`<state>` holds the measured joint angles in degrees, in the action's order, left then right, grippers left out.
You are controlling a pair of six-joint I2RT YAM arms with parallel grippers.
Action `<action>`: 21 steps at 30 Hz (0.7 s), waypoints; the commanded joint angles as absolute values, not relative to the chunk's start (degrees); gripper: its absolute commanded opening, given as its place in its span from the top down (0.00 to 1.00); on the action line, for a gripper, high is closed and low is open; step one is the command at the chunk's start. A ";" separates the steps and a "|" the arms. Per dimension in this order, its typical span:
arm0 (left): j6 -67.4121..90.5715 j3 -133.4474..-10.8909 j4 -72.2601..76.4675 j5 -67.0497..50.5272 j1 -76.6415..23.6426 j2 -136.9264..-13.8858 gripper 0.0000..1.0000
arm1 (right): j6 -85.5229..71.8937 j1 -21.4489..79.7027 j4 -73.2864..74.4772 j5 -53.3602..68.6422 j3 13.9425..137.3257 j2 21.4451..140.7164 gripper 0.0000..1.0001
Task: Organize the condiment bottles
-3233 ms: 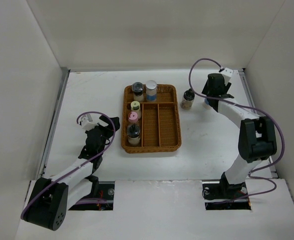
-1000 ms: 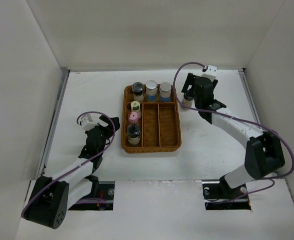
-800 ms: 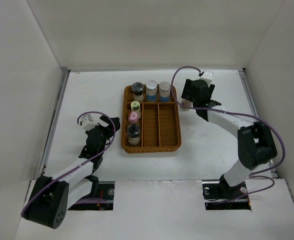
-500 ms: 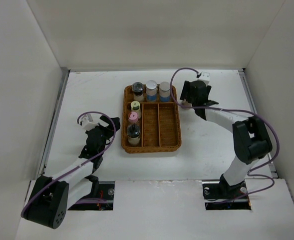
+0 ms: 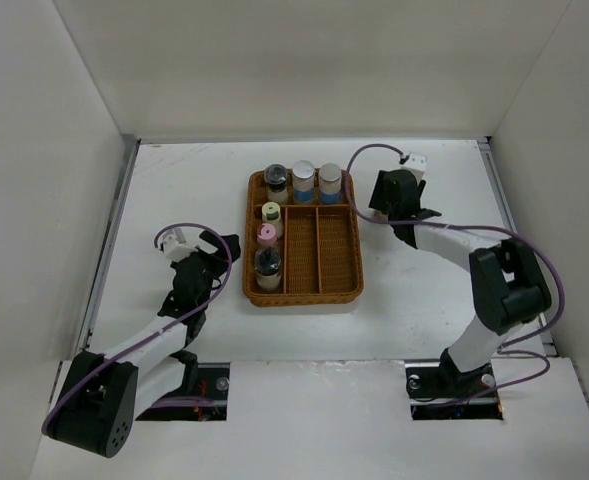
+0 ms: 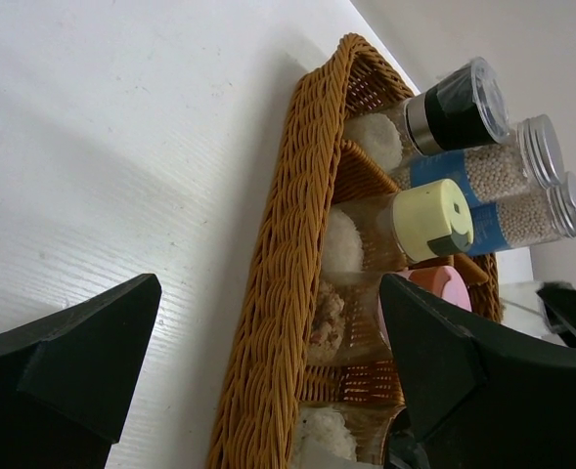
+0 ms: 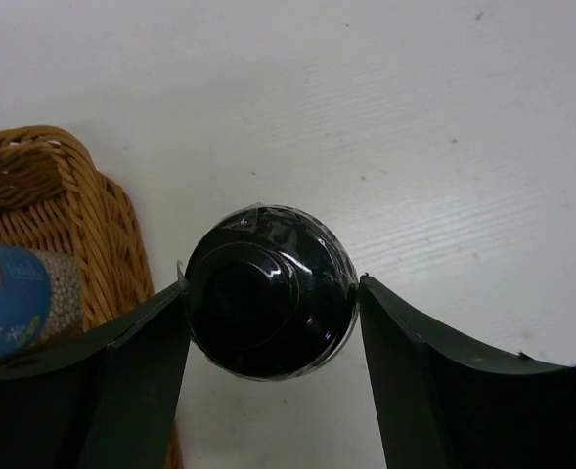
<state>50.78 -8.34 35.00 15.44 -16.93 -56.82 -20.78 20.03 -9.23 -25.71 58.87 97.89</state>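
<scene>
Six condiment bottles stand in the wicker tray. The back row holds a black-capped one and two blue-labelled ones. The left column holds a pale-yellow-capped, a pink-capped and a black-capped jar. My right gripper is just right of the tray, shut on a seventh, black-capped bottle, with a finger on each side of its cap. That bottle is hidden under the gripper in the top view. My left gripper is open and empty beside the tray's left wall.
The tray's two long right compartments hold nothing. In the right wrist view the tray's corner and one blue-labelled bottle lie left of the held bottle. White walls enclose the table on three sides.
My right gripper set a blue-labelled bottle in the tray's back row, then moved right to the black-capped bottle on the table and closed around it. The left arm has not moved.
</scene>
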 commanded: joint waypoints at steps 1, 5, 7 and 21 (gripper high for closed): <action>50.54 -8.79 37.71 16.17 -16.83 -56.78 0.01 | -19.87 22.36 -15.38 -31.28 56.70 88.61 0.47; 50.45 -8.61 37.53 17.40 -17.09 -56.42 0.00 | -20.13 27.10 -14.33 -31.21 53.27 81.14 0.47; 50.71 -8.70 37.00 17.49 -17.09 -56.25 0.00 | -20.48 30.35 -13.28 -30.15 53.35 79.02 0.47; 50.36 -8.26 35.77 19.77 -17.71 -53.88 0.00 | -21.18 45.04 -14.06 -22.50 68.37 95.17 0.46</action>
